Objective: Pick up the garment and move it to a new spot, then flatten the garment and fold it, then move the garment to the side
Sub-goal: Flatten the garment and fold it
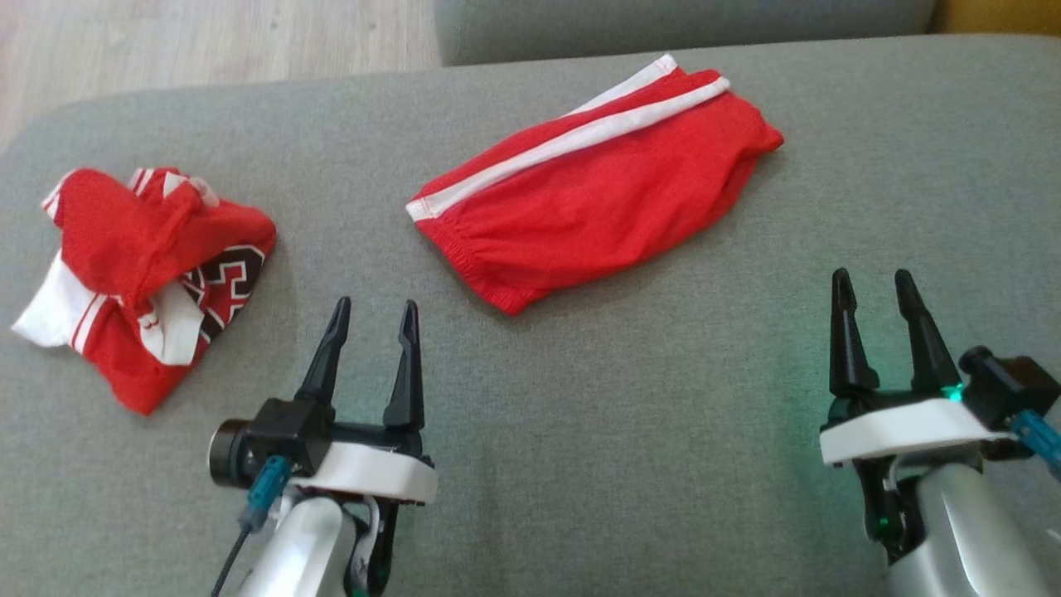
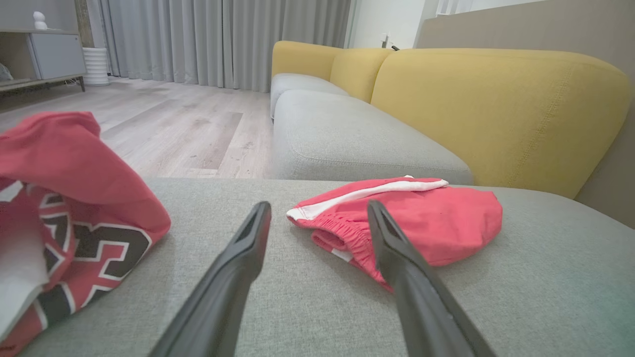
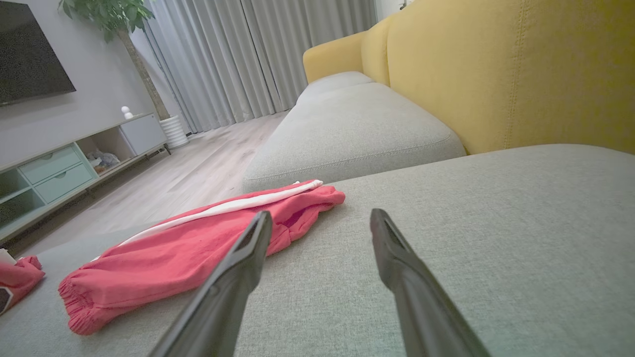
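Observation:
Red shorts with white side stripes (image 1: pixel 597 182) lie folded on the grey sofa cushion (image 1: pixel 580 431), up and right of centre in the head view; the same red shorts (image 2: pixel 421 218) (image 3: pixel 198 248) appear in both wrist views. A crumpled red jersey (image 1: pixel 141 265) with white and black lettering lies at the left; this jersey (image 2: pixel 64 213) is close to my left fingers. My left gripper (image 1: pixel 373 319) is open and empty, below and between the two garments. My right gripper (image 1: pixel 874 290) is open and empty at the lower right, apart from the shorts.
A second grey seat cushion (image 2: pixel 347 144) lies beyond, with yellow backrests (image 2: pixel 496 109) along the right. Wooden floor (image 1: pixel 166 41) shows past the cushion's far left edge. A TV cabinet (image 3: pixel 74 163) and curtains (image 3: pixel 248 59) stand across the room.

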